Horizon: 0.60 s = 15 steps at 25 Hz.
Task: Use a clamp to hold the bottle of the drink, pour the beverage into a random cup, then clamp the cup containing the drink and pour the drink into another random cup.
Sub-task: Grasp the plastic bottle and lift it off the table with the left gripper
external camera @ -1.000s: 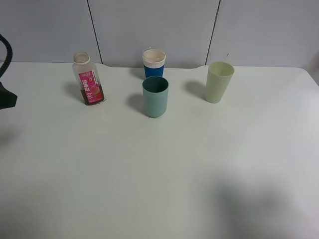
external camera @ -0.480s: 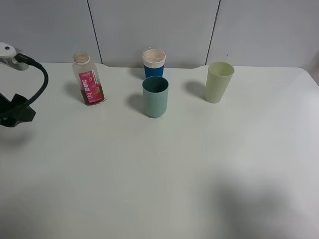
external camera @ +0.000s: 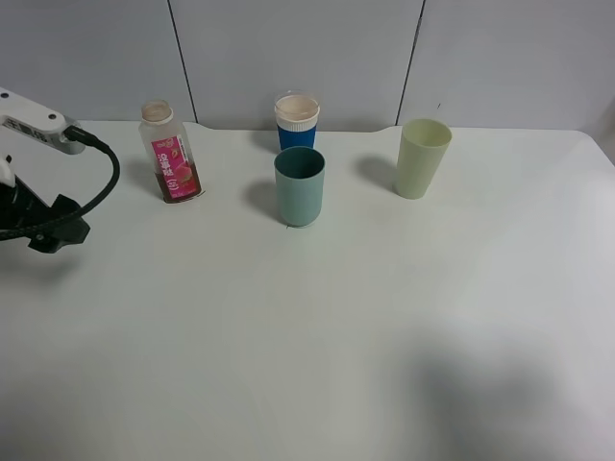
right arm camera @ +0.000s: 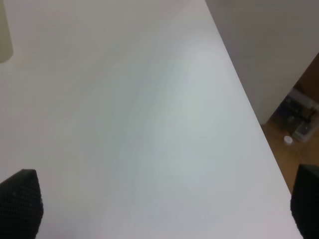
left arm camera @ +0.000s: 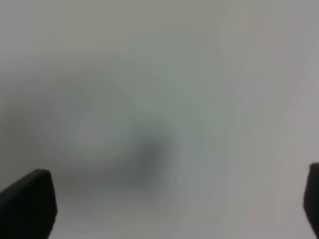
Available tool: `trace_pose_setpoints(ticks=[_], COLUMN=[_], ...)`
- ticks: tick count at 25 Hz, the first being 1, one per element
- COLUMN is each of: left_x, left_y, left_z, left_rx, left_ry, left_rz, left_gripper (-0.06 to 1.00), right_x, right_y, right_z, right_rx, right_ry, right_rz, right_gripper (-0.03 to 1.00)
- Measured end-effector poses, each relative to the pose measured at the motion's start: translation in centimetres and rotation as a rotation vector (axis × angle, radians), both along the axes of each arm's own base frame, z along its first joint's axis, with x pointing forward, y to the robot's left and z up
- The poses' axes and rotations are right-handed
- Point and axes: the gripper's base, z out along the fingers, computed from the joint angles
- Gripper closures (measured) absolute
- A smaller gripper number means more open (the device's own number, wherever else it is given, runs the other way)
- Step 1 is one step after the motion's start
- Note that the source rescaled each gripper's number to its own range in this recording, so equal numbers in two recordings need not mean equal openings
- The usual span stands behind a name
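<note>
Left claw (external camera: 58, 230) hovers at the left edge of the desk (external camera: 317, 336), well apart from the bottle (external camera: 171, 154). The bottle stands upright at the back, with brownish beverage (external camera: 181, 189) at its bottom. The teal cup (external camera: 300, 187) stands just in front of a blue white-rimmed cup (external camera: 297, 123), with the pale green cup (external camera: 424, 158) to their right.

The left wrist view shows jaws wide apart over blurred desk, holding nothing.

The right wrist view shows the right claw (right arm camera: 162, 206) spread just as wide, empty, near the desk's edge.

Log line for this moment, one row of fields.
stage: pre-grasp | left claw: open, empty | right claw: open, empty | bottle: upright, untouched | teal cup, pale green cup: upright
</note>
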Motion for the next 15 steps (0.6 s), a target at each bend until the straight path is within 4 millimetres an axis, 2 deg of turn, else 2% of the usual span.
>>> trace_pose_setpoints(ticks=[5,15], left_x=[-0.7,-0.7], left_y=[-0.4,-1.5], left_z=[-1.8,-3.3], left_rx=[-0.062,-0.168], left_ry=[-0.101,-0.339], left_rz=[-0.028,-0.14], left_gripper=[-0.06,-0.06], right_x=[0.0,0.0], right_y=[0.0,0.0], right_z=[0.0,0.0], right_rx=[0.0,0.0], right_ry=[0.0,0.0], right_rz=[0.0,0.0], right_gripper=[-0.03,-0.03])
